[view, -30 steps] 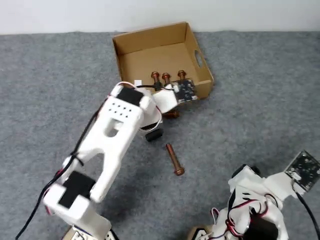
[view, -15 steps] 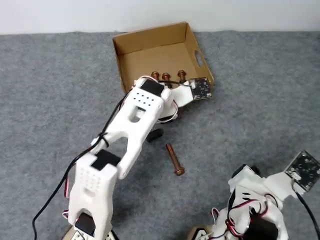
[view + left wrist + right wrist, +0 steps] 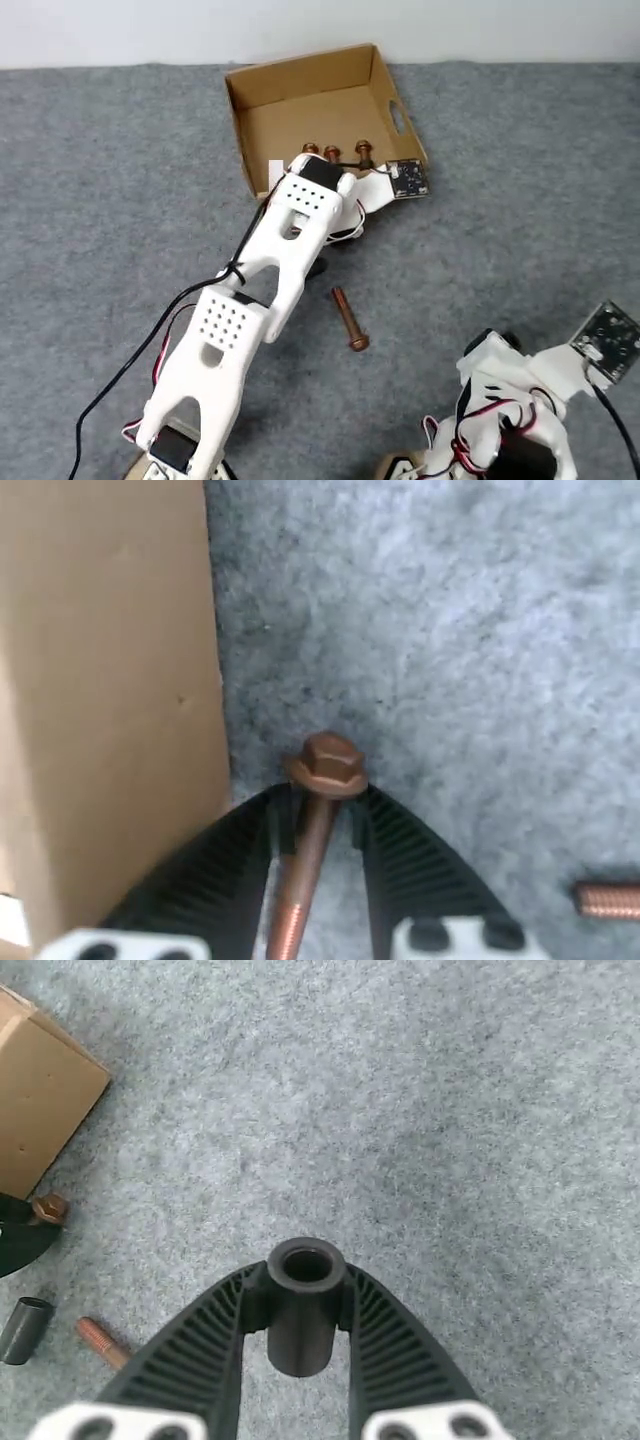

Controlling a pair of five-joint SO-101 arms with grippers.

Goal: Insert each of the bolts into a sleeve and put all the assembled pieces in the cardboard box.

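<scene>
Here, left gripper (image 3: pixel 318 815) part open around a bolt (image 3: pixel 325 765) just beside the outer wall of the cardboard box (image 3: pixel 110 680), right gripper (image 3: pixel 305 1278) grasping a black sleeve (image 3: pixel 303 1332) over the carpet (image 3: pixel 450 1110), another bolt (image 3: pixel 348 318) lying loose there

The high camera looks down on the whole table (image 3: pixel 100 200). Each wrist camera looks down from close by. All three see the cardboard box (image 3: pixel 300 75).

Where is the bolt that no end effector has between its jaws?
In the high view the loose bolt lies on the grey carpet near the centre, in front of the cardboard box and close to a free black sleeve.
</scene>
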